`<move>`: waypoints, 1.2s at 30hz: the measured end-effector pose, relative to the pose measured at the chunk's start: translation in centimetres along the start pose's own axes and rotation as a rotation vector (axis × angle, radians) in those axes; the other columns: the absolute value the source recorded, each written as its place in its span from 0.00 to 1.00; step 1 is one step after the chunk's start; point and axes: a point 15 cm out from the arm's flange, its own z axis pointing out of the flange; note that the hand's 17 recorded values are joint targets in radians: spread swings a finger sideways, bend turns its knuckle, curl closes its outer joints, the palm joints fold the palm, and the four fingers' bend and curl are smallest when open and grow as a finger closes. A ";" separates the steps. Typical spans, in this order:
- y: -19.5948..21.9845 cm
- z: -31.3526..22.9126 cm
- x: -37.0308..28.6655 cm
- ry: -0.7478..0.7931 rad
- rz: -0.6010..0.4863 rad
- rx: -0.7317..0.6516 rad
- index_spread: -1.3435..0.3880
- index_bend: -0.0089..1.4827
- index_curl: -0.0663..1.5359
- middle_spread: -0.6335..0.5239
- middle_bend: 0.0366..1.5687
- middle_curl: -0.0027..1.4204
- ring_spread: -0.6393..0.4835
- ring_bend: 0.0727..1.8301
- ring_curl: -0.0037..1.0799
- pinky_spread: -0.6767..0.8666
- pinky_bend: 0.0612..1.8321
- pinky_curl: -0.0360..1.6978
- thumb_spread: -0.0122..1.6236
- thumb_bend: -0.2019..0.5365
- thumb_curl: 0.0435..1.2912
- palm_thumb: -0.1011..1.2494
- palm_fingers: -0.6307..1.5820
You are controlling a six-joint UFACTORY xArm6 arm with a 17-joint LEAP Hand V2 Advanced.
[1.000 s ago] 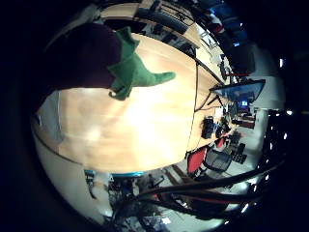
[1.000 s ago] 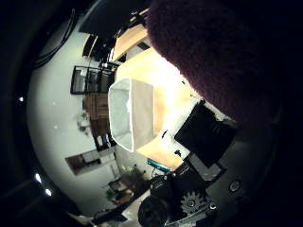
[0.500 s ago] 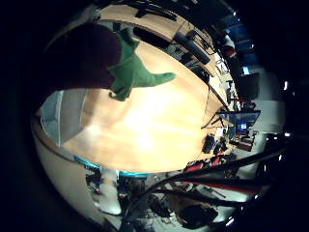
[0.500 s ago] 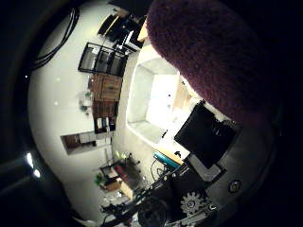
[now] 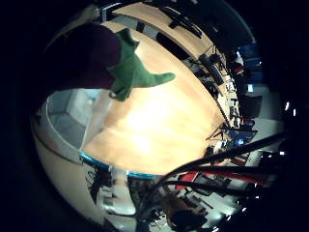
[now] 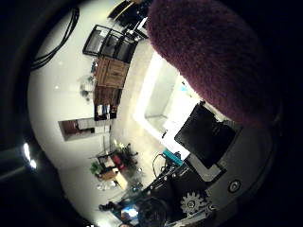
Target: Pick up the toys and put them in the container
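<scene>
A plush toy, dark maroon [image 6: 204, 52] with a green part [image 5: 130, 66], sits right against the palm and fills much of the right thumb side palm view. My right hand [image 6: 210, 140] shows as a black finger part beside the plush and a geared part below it, and it is curled on the toy. The toy hangs in the air above a light wooden table [image 5: 159, 121]. A pale translucent container [image 6: 159, 93] stands on the table under the hand. In the right little finger side palm view it [image 5: 70, 121] lies at the table's edge.
Around the table stand office desks with monitors [image 5: 237, 106], chairs and a red object [image 5: 208, 179]. A wooden shelf unit [image 6: 109, 76] stands against the pale wall beyond the container.
The whole picture has swung in both views, so the hand has moved and turned. The plush stays fixed against the palm. The container now shows larger in the thumb side view.
</scene>
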 end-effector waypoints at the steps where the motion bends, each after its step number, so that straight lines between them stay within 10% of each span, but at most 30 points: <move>1: -0.2 0.2 -0.5 -0.001 -0.007 -0.003 0.43 0.11 0.42 0.14 0.35 0.62 0.24 0.56 0.55 0.08 0.59 0.27 0.75 0.26 0.30 0.74 0.74; 33: -1.5 2.2 -5.2 -0.004 -0.090 -0.022 0.43 0.11 0.42 0.15 0.35 0.63 0.24 0.56 0.55 0.08 0.59 0.28 0.75 0.26 0.31 0.73 0.74; 36: -1.4 2.4 -5.1 -0.004 -0.092 -0.029 0.44 0.09 0.41 0.16 0.27 0.60 0.23 0.54 0.55 0.10 0.60 0.29 0.72 0.19 0.28 0.64 0.56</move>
